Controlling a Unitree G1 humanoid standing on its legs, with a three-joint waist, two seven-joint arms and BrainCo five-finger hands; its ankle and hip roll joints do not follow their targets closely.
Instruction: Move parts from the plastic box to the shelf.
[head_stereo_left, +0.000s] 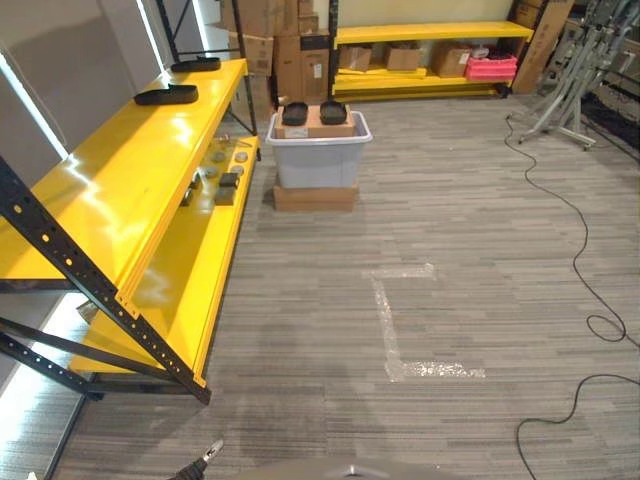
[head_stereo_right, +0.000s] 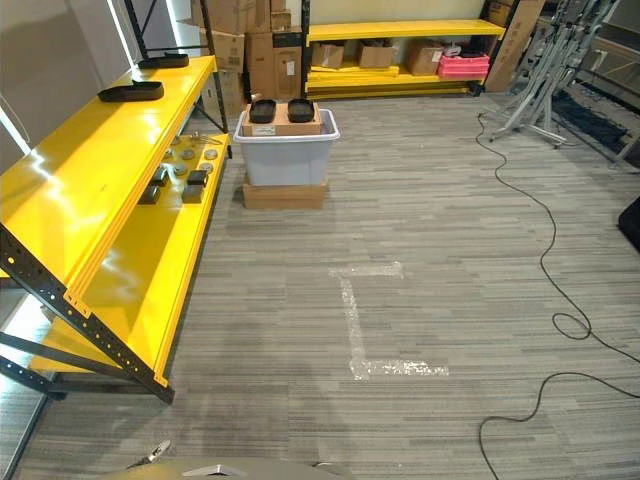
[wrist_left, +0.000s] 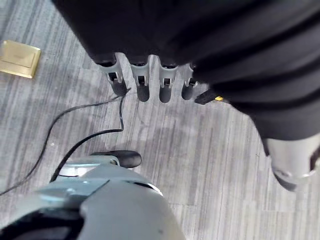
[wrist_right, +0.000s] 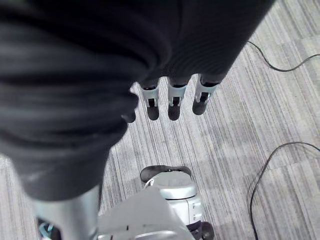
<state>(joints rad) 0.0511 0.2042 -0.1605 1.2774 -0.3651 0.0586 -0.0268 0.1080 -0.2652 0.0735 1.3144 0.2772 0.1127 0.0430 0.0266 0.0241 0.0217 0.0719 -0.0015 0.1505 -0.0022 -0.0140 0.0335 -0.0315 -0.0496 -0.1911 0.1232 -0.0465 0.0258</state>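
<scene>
The plastic box (head_stereo_left: 319, 152) stands far ahead on a cardboard box, just right of the yellow shelf (head_stereo_left: 130, 190), with two black parts (head_stereo_left: 314, 112) resting on a cardboard piece across its top. Other parts already lie on the shelf. The left robot hand (wrist_left: 150, 85) and right robot hand (wrist_right: 172, 102) hang straight-fingered and empty. This looks like the approach step: next, walk up to the box and reach for a part.
</scene>
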